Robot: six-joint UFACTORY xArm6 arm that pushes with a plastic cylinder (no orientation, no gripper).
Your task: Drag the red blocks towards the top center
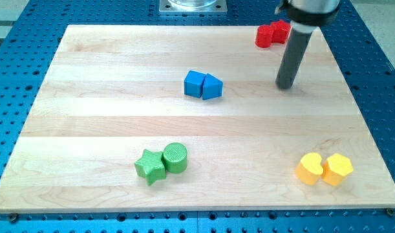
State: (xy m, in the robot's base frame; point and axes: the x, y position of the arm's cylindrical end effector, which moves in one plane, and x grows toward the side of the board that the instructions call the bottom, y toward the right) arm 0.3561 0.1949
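Note:
Two red blocks (272,33) sit touching each other at the view's top right, near the board's top edge; my rod partly hides the right one. My tip (286,85) rests on the board below and slightly right of the red blocks, apart from them. Their exact shapes are hard to make out.
Two blue blocks (203,85) touch each other near the board's centre. A green star (150,166) and a green cylinder (175,157) touch at the bottom. A yellow heart (309,169) and a yellow hexagon (337,169) touch at the bottom right. The wooden board (87,97) lies on a blue perforated table.

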